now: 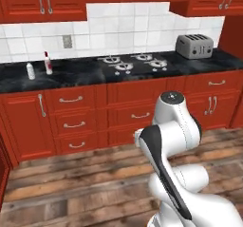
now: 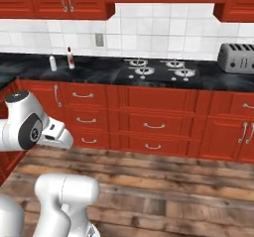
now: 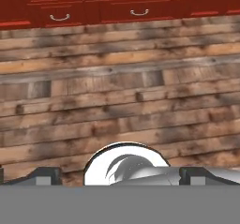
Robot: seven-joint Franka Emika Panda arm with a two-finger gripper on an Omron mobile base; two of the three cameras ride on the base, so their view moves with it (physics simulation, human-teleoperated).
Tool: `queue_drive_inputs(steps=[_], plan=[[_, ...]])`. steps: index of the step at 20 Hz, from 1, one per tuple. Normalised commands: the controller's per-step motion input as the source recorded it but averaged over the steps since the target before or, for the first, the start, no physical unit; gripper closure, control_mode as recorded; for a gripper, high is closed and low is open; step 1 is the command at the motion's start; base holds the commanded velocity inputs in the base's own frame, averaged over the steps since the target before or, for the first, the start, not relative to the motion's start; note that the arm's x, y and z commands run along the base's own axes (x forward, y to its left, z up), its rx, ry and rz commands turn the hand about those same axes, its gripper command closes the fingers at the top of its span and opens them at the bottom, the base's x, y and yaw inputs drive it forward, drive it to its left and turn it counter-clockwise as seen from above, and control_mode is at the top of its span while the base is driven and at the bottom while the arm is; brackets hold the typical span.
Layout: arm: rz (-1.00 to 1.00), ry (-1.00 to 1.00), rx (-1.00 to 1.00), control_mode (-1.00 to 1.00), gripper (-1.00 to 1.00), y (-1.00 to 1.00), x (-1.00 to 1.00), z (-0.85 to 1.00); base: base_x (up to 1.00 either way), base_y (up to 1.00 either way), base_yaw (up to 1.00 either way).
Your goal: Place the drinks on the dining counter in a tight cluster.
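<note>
Two small bottles stand at the left end of the black wall counter point(image 1: 85, 74): a white one with a red cap and label point(image 1: 48, 62) point(image 2: 70, 57), and a shorter pale one point(image 1: 30, 70) point(image 2: 52, 62) just left of it. The dining counter is out of view. My gripper point(image 3: 121, 177) is open, its dark fingertips point(image 3: 47, 176) far apart with nothing between them. It points down at the wooden floor point(image 3: 122, 92), well short of the cabinets and far from both bottles. The arm is folded close over the base.
A stovetop point(image 1: 133, 63) sits mid-counter and a grey toaster point(image 1: 194, 46) stands at its right end. Red drawers and cabinet doors point(image 1: 137, 114) run below it and upper cabinets above. Plank floor point(image 2: 163, 191) lies between the base and the cabinets.
</note>
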Motion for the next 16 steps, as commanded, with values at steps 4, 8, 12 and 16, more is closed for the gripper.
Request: queue_drive_inputs(steps=[4, 8, 12, 16], plan=[[0.0, 0.0, 0.0, 1.0, -1.0, 0.0, 0.0, 0.0, 1.0, 0.41, 0.34], [0.0, 0.0, 0.0, 1.0, -1.0, 0.0, 0.0, 0.0, 1.0, 0.33, 0.28], [0.0, 0.0, 0.0, 1.0, -1.0, 0.0, 0.0, 0.0, 1.0, 0.38, 0.22], [0.0, 0.0, 0.0, 1.0, -1.0, 0.0, 0.0, 0.0, 1.0, 0.48, 0.13]])
